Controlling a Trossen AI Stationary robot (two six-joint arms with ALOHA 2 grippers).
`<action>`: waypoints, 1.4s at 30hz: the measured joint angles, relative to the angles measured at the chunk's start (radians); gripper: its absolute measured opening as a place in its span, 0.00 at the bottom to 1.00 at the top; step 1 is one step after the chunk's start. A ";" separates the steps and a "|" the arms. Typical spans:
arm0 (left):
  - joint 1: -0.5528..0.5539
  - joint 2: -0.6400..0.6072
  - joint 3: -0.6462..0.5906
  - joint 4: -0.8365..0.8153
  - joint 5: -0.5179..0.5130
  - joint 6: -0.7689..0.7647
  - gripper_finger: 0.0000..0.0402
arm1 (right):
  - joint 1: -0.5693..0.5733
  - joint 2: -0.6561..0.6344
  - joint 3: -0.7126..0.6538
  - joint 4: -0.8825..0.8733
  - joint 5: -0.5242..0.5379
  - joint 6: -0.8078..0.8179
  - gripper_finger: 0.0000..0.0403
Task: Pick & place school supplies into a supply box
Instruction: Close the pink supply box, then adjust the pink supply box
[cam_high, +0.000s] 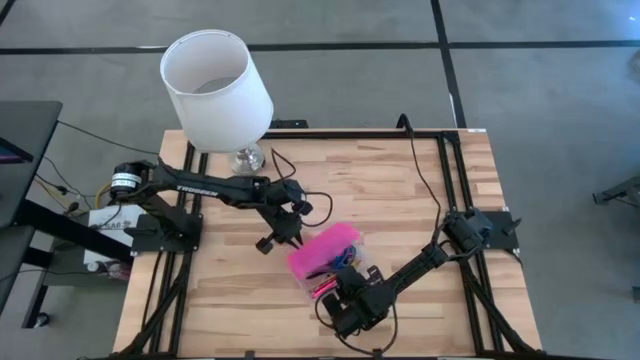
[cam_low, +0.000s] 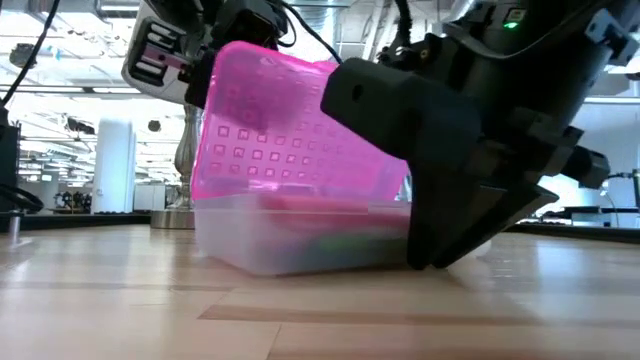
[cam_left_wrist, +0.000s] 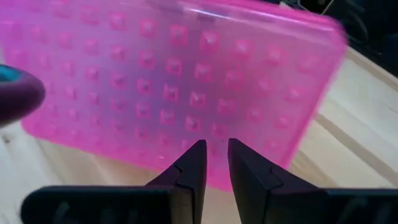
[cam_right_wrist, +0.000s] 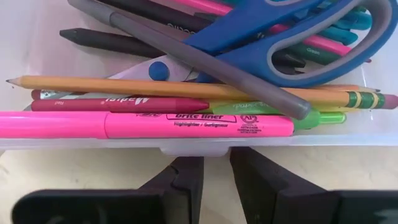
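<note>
The supply box has a clear base (cam_low: 300, 240) resting on the table and a bright pink lid (cam_high: 322, 250) that leans tilted over it, raised on one side (cam_low: 290, 130). Inside lie blue-handled scissors (cam_right_wrist: 280, 37), a pink highlighter (cam_right_wrist: 186, 124), a yellow pencil (cam_right_wrist: 186, 87), a red marker (cam_right_wrist: 118, 102) and several other pens. My left gripper (cam_high: 292, 238) is part open at the lid's outer face (cam_left_wrist: 186, 81). My right gripper (cam_high: 342, 292) is part open, low on the table at the base's near wall (cam_right_wrist: 62, 142). My left gripper (cam_left_wrist: 216, 163) has its part-open fingertips (cam_left_wrist: 194, 158) against the lid's outer, dimpled face near its edge (cam_left_wrist: 211, 134), coming from the table's left and slanting down. The lid stands tilted, partly open above the base. My right gripper (cam_right_wrist: 216, 165) has its part-open fingertips (cam_right_wrist: 186, 171) at the clear base's long near wall, just below the small latch tab (cam_right_wrist: 196, 149), coming level from the table's near right. The base sits flat on the table; whether the tips press the wall I cannot tell.
A white lampshade (cam_high: 215, 85) on a glass foot (cam_high: 247, 157) stands at the table's far left corner. Black cables (cam_high: 420, 170) run over the far right of the wooden table. Bare wood lies to the near left of the box.
</note>
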 joint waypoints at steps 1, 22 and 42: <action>-0.006 0.000 0.000 0.001 0.000 -0.001 0.15 | -0.002 0.000 0.000 0.001 0.001 0.000 0.20; -0.032 0.069 -0.001 -0.001 -0.288 -0.010 0.15 | 0.049 0.005 0.042 -0.055 -0.005 0.085 0.20; -0.058 0.161 -0.005 -0.109 -0.168 -0.117 0.15 | -0.063 0.000 0.044 -0.125 -0.080 -0.062 0.20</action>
